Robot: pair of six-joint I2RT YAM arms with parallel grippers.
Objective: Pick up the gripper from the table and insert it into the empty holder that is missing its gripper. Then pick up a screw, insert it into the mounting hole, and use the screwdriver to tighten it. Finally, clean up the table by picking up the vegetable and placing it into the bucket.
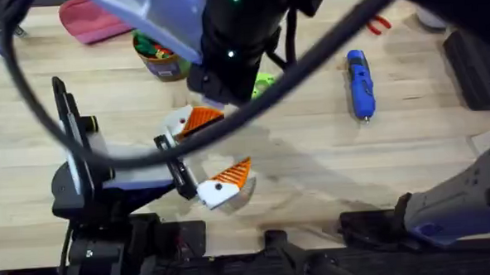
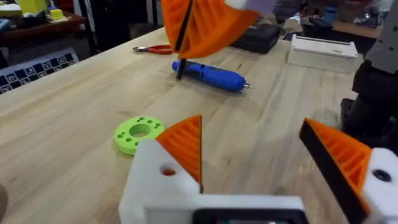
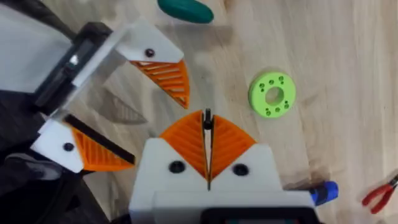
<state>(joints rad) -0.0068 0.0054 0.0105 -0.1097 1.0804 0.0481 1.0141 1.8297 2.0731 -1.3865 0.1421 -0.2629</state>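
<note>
My right gripper (image 3: 208, 146) hung above the table, its orange pads pressed together on a thin dark object I could not identify. My left gripper (image 1: 206, 152) sat wide apart at centre frame. The screwdriver (image 1: 359, 83) lay upper right, the bucket (image 1: 160, 55) upper left, near the green disc (image 3: 272, 94).

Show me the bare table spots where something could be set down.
Bare wood lies right of the screwdriver and between it and the left gripper. It is crowded around the green ring, the bucket and the right gripper.
</note>
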